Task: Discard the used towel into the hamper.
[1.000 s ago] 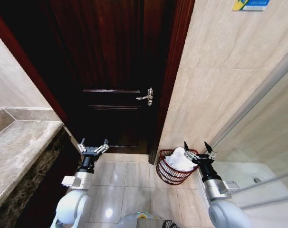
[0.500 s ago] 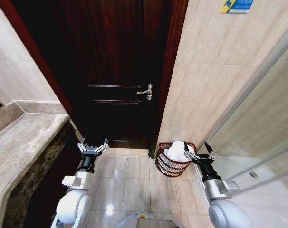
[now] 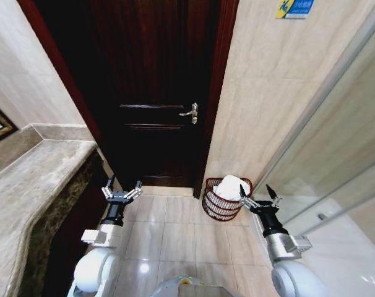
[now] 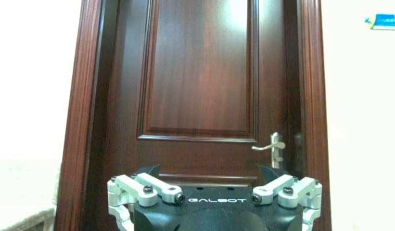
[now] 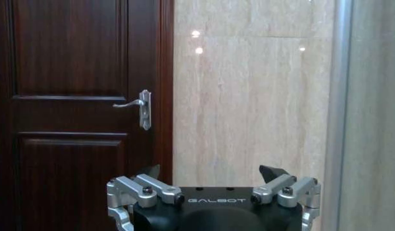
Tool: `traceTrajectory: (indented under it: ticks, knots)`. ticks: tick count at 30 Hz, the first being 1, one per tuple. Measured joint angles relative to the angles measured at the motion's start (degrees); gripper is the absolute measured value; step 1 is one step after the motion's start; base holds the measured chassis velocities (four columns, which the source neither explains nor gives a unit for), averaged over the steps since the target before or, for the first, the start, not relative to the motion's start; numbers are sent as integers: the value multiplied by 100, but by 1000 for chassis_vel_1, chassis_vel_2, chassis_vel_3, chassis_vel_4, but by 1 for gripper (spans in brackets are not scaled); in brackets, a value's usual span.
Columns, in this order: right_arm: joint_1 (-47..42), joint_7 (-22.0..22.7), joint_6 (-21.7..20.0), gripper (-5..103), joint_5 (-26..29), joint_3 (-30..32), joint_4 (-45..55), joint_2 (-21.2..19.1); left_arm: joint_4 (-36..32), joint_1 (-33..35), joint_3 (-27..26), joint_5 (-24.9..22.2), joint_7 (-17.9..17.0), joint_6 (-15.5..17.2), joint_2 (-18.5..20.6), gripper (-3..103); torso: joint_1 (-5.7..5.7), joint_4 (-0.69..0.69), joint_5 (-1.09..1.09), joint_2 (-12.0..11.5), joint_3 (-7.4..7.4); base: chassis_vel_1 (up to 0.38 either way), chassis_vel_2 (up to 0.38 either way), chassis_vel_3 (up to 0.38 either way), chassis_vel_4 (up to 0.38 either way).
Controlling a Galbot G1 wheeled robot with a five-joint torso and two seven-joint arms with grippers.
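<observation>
Backing away from towel [image 3: 230, 187] inside hamper [image 3: 217, 207]

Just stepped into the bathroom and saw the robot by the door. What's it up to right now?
Nothing is being held at the moment. A white towel already sits in the hamper, which stands on the floor by the tiled wall, just right of the dark wooden door. The right tool is open and empty, in front of the hamper. The left tool is open too, raised in front of the door.
</observation>
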Motion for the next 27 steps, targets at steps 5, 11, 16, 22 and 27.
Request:
traceTrajectory:
  ticks: [5, 11, 16, 22, 27]
  knots:
    - [0, 0, 0, 100, 0, 0, 0, 0, 0, 52, -14, -32, 12, -71, 9, 100, -1, 1, -1, -4, -2, 147, -152, -138, 156]
    - [0, 0, 0, 100, 0, 0, 0, 0, 29, 60, -20, -52, 3, -131, 17, 100, -2, 1, -2, -6, -3, 131, -140, -134, 127]
    - [1, 0, 0, 100, 0, 0, 0, 0, 9, 93, -105, -145, -30, -160, 87, 100, -2, 1, -1, -9, -4, 142, -147, -158, 146]
    - [0, 0, 0, 100, 0, 0, 0, 0, 119, 75, -79, -65, -35, -162, 55, 100, -5, 2, -1, -10, -5, 178, -164, -168, 176]
    - [-1, 0, 0, 100, 0, 0, 0, 0, 135, 37, -25, -35, -31, -140, 5, 100, -5, 0, -1, -11, -5, 183, -176, -189, 154]
